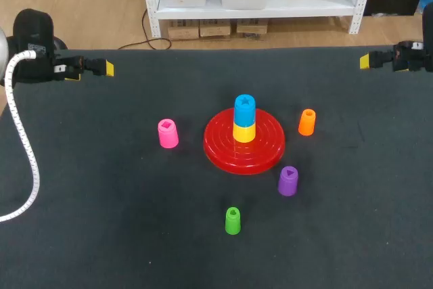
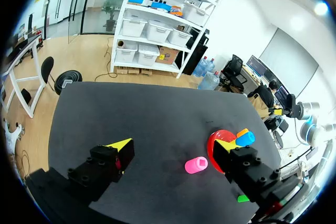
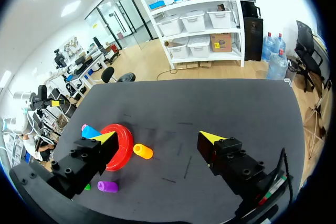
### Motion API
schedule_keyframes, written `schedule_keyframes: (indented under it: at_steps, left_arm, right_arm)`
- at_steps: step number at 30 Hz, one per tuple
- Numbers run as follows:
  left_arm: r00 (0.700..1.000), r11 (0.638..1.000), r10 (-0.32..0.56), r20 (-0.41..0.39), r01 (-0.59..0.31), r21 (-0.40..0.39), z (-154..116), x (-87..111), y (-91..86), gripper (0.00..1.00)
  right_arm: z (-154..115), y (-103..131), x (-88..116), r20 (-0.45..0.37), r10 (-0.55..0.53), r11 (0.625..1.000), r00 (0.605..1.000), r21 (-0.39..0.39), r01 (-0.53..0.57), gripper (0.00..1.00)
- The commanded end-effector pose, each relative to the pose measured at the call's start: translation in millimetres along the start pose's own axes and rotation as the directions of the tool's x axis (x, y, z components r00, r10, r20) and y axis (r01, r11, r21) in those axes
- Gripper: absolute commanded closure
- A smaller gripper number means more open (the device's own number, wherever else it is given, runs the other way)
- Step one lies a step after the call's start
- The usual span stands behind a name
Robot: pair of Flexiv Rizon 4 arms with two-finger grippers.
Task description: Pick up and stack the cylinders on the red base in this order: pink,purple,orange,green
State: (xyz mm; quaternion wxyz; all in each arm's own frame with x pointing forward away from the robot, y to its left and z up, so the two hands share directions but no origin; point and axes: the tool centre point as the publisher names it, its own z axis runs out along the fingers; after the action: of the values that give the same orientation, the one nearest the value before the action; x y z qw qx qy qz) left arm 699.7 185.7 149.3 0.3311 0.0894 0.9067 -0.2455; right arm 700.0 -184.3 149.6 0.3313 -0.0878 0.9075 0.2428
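Green cylinder (image 1: 233, 220) upright (pink cylinder (image 1: 168, 133) too, seemingly); left hand (image 2: 174, 144), right hand (image 3: 158, 137) spread, empty.

No words or numbers can be read on the table things; only small shapes show on the tops - a star on the blue cylinder (image 1: 244, 102); a shape like a triangle on the purple cylinder (image 1: 288, 175); the other tops are too small to tell.
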Motion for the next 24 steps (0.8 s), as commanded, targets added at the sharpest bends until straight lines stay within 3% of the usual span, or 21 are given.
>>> schedule_keyframes:
  at_steps: [1, 13, 16, 18, 19, 20, 21, 23, 24]
  left_arm:
    - [1.0, 1.0, -0.001, -0.005, 0.001, -0.007, -0.3, -0.9, -1.4, 0.0]
    - [1.0, 1.0, -0.001, -0.005, 0.001, -0.007, -0.3, -0.9, -1.4, 0.0]
    - [0.994, 0.994, 0.113, -0.008, -0.113, -0.009, -2.6, -1.0, -2.7, 0.0]
    - [0.966, 0.967, 0.255, 0.034, -0.255, 0.007, -8.2, 0.8, -5.0, 0.0]
    - [0.934, 0.934, 0.346, 0.091, -0.351, 0.058, -16.0, 3.3, -8.3, 0.0]
    - [0.901, 0.887, 0.416, 0.123, -0.431, 0.165, -25.8, 7.8, -12.5, 0.0]
    - [0.879, 0.851, 0.452, 0.149, -0.475, 0.225, -32.9, 10.5, -14.2, 0.0]
    - [0.844, 0.804, 0.509, 0.166, -0.536, 0.258, -40.5, 14.2, -15.3, 0.0]
    - [0.855, 0.818, 0.492, 0.163, -0.518, 0.249, -41.8, 14.5, -14.6, 0.0]
  right_arm:
    - [-0.4, -0.1, -0.1, -0.001, 0.0, 1.0, 1.0, -0.001, 0.0, 0.0]
    - [-0.4, -0.1, -0.1, -0.001, 0.0, 1.0, 1.0, -0.001, 0.0, 0.0]
    - [-0.4, -0.1, -0.1, -0.001, 0.0, 1.0, 1.0, -0.001, 0.0, 0.0]
    - [-0.4, -0.1, -0.1, -0.001, 0.0, 1.0, 1.0, -0.001, 0.0, 0.0]
    - [-0.4, -0.1, -0.1, -0.001, 0.0, 1.0, 1.0, -0.001, 0.0, 0.0]
    - [-0.4, -0.1, -0.1, -0.001, 0.0, 1.0, 1.0, -0.001, 0.0, 0.0]
    - [-0.4, -0.1, -0.1, -0.001, 0.0, 1.0, 1.0, -0.001, 0.0, 0.0]
    - [-0.4, -0.1, -0.1, -0.001, 0.0, 1.0, 1.0, -0.001, 0.0, 0.0]
    - [-0.4, -0.1, -0.1, -0.001, 0.0, 1.0, 1.0, -0.001, 0.0, 0.0]
